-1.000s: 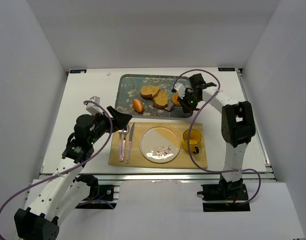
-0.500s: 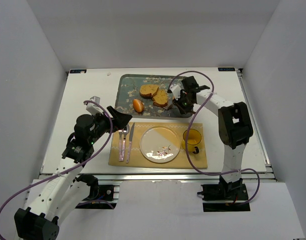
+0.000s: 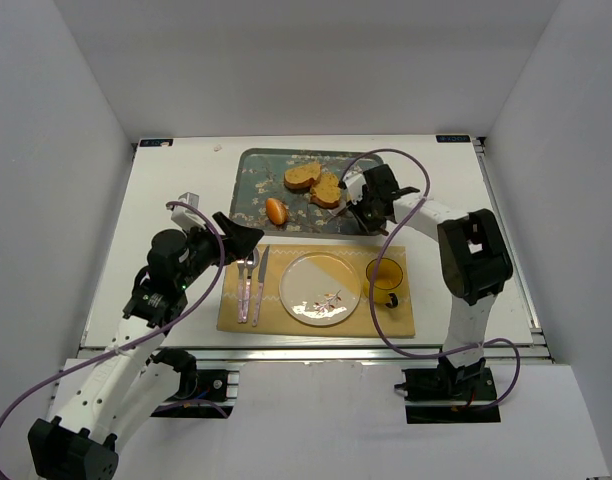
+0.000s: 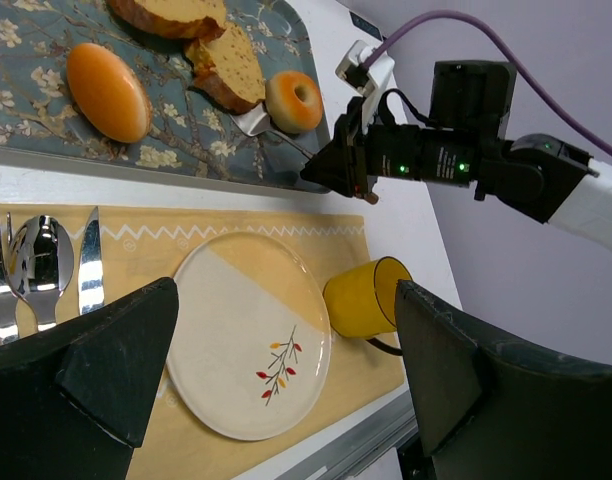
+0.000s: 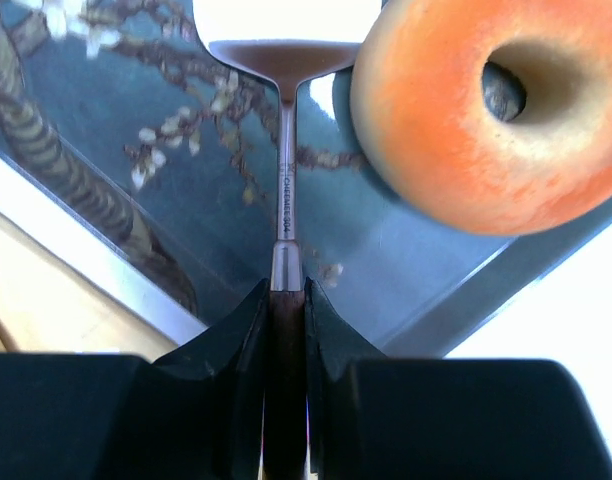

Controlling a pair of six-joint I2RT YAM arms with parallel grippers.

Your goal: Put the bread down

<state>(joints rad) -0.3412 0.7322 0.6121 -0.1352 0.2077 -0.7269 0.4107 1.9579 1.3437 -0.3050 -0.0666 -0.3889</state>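
Observation:
Two slices of brown bread lie on the patterned tray [image 3: 251, 190]: one farther back [image 3: 302, 176], one nearer [image 3: 326, 189], also in the left wrist view [image 4: 231, 68]. My right gripper [image 3: 366, 208] [image 5: 284, 295] is shut on the dark handle of a metal spatula [image 5: 286, 180]. The spatula blade [image 4: 251, 122] lies flat on the tray against the nearer slice. A glazed ring doughnut [image 5: 496, 110] lies right beside the spatula neck. My left gripper [image 3: 236, 235] [image 4: 286, 370] is open and empty, above the placemat's left end.
An orange oval roll [image 3: 276, 210] lies on the tray's near left. On the tan placemat [image 3: 401, 320] are a white plate [image 3: 319, 288], a yellow cup [image 3: 384, 275] and a fork, spoon and knife [image 3: 251, 280]. White walls enclose the table.
My right gripper has moved left along the tray with the spatula, up to the nearer slice. Both slices have shifted slightly toward the back. The left arm has not moved.

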